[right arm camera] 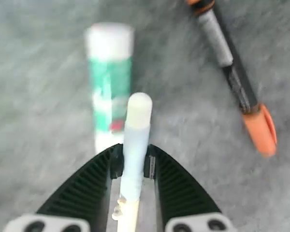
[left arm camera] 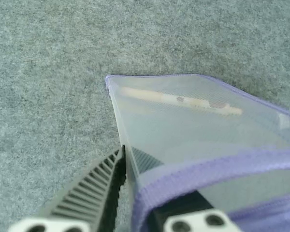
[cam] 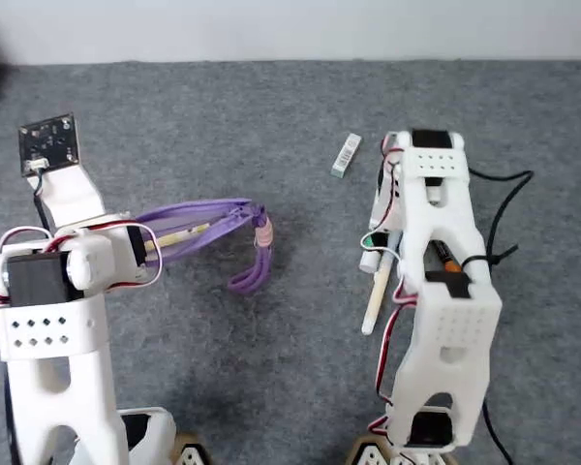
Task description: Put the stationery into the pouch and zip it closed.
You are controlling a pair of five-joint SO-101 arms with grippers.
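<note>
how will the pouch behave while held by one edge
Probably floppy: the pouch is thin see-through mesh, pinched at one edge by the left gripper. Likely light, yet the pen inside could slide if it tilts.

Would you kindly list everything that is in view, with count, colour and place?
pouch: one, clear, purple trim, in left gripper
inner pen: one, cream, inside pouch
held pen: one, cream, in right gripper
glue stick: one, green-white, on table beside held pen
marker: one, grey, orange ends, near glue stick
small block: one, white-green, table's far side
table: one, grey, beneath all
left gripper: one, black, on pouch
right gripper: one, black, on held pen
</note>
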